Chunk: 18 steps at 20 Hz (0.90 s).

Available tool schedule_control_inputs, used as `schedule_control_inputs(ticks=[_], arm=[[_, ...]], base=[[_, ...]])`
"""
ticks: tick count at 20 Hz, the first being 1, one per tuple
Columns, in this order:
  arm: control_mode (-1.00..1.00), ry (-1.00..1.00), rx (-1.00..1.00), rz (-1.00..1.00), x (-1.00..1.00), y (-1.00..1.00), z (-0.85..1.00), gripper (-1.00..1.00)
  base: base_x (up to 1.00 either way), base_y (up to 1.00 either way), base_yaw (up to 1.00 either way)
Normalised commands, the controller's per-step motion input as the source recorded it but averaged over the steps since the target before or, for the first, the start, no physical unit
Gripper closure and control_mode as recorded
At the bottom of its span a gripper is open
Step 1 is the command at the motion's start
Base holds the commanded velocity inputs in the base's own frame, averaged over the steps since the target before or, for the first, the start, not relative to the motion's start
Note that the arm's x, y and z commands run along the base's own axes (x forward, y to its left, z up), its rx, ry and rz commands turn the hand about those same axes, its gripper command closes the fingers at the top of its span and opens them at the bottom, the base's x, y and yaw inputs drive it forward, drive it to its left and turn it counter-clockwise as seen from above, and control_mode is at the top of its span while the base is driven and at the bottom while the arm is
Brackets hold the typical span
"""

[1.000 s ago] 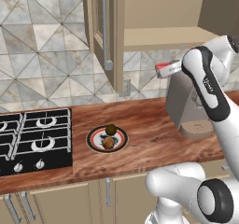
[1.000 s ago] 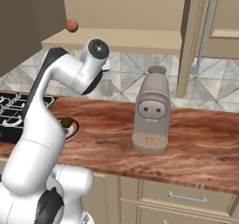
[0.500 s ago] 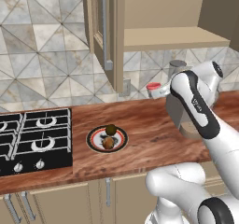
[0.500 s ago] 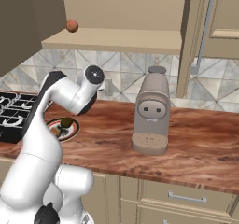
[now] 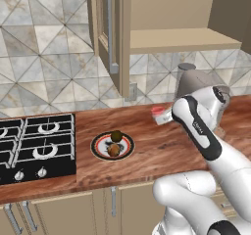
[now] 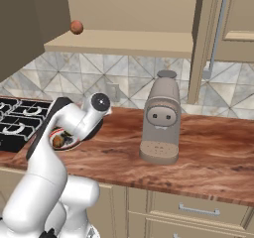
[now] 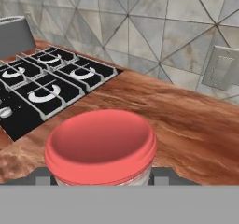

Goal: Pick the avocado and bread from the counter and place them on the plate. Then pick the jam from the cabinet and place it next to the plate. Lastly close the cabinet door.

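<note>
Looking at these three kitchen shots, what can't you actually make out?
- Gripper fingertips: in the hand view the jam jar's red lid covers them; in the left base view they are too small.
- Plate: in the right base view the arm covers most of it.
- Jam label: below the lid in the hand view, too small in the left base view.
- Cabinet door: top cut off by the left base view's edge.

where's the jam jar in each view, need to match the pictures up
Left base view: the jam is right of centre, held roughly upright in the claw above the counter, right of the plate.
Right base view: I cannot make it out.
Hand view: the jar fills the lower centre, red lid toward the camera.
Shared landmark: the black stove.
</note>
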Motion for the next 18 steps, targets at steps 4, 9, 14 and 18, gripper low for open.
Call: schedule_control_inputs(ticks=[4, 9, 14, 18], arm=[[-1.0, 0.08, -0.07, 0.02, 0.06, 0.04, -0.47, 1.0], [-1.0, 0.05, -0.06, 0.03, 0.13, 0.04, -0.47, 1.0], [-1.0, 0.0, -0.04, 0.02, 0.07, 0.03, -0.53, 1.0], [-1.0, 0.0, -0.04, 0.02, 0.08, 0.03, -0.52, 1.0]], base=[[0.0, 0.0, 0.0], [0.0, 0.0, 0.0], [0.0, 0.0, 0.0], [0.0, 0.0, 0.0]])
